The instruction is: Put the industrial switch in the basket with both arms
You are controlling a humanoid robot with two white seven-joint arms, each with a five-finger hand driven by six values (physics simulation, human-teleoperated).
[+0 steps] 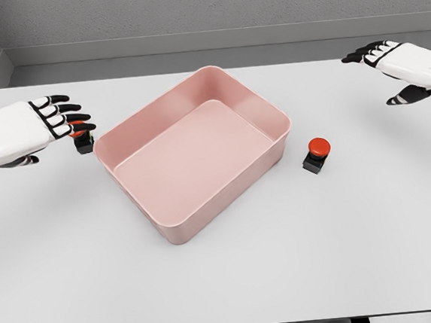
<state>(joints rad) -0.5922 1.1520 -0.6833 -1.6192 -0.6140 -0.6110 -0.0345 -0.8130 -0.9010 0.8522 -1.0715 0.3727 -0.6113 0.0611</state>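
Hovering open-fingered over the switch [84, 140] at the pink basket's [268, 111] nine o'clock, the left robot hand [49, 119] risked nudging it away; the right robot hand [396, 66], also open, hung well clear of the second switch [317, 155] at four o'clock.

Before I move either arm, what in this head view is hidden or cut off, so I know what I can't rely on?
- Left switch: red button partly covered by the left hand; contact cannot be judged.
- Left hand: thumb partly hidden beneath the palm.
- Right hand: wrist and arm cut off by the right picture edge.
- Basket: outer near-left wall base and far outer sides hidden by its own walls.
- Right switch: any markings too small to read.
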